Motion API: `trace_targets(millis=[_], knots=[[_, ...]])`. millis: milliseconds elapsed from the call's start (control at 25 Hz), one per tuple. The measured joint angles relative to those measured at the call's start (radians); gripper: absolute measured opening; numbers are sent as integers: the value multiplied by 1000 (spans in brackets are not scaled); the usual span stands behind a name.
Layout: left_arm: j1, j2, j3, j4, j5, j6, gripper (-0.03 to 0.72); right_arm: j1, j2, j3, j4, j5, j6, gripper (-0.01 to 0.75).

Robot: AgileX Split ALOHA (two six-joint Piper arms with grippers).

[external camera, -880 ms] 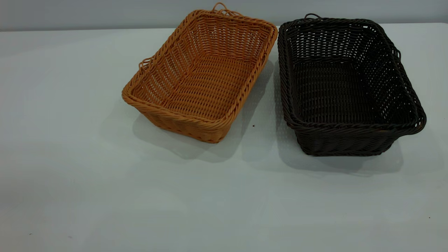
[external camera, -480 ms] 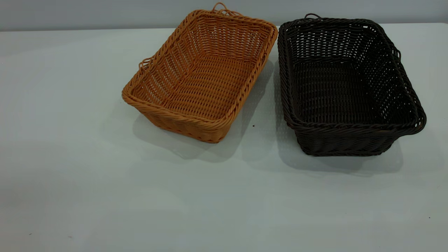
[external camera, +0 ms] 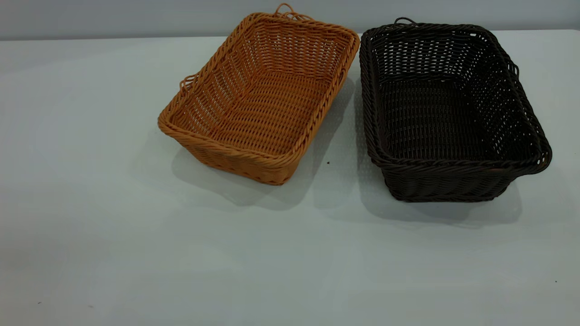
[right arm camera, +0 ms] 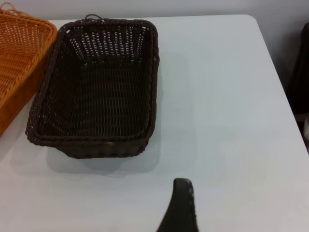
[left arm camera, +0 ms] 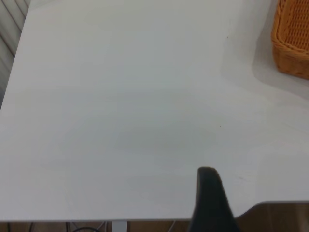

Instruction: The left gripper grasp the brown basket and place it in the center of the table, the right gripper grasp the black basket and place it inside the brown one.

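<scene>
Because neither arm has begun its grasp, each wrist view shows only one dark finger: the left gripper [left arm camera: 208, 200] and the right gripper [right arm camera: 179, 205] hang over the plain white-grey table [external camera: 136, 253], and whether either is released or clenched cannot be told. The rectangular orange-tan woven wicker brown basket [external camera: 260, 97] sits upper centre of the exterior frame; only its corner shows at the upper right of the left wrist frame, well apart from that finger. Beside it, nearly touching, the rectangular brown-black woven wicker black basket [external camera: 448, 108] occupies the upper right, both upright and apparently empty.

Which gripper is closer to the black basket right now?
Right. The right gripper hangs over bare table near the black basket, which shows at the upper left of its wrist view. The left gripper sits back at the table edge, seeing only a corner of the brown basket.
</scene>
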Motion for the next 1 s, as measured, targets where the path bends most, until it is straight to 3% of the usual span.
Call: trace_targets(millis=[520, 760, 1000], knots=[[0, 4, -9, 0, -9, 0, 437, 0, 0, 0, 0, 0, 0, 573], [0, 224, -120, -15, -146, 0, 437, 0, 0, 0, 0, 0, 0, 573], [0, 633, -222, -26, -346, 63, 437, 0, 0, 0, 0, -1, 51, 573]])
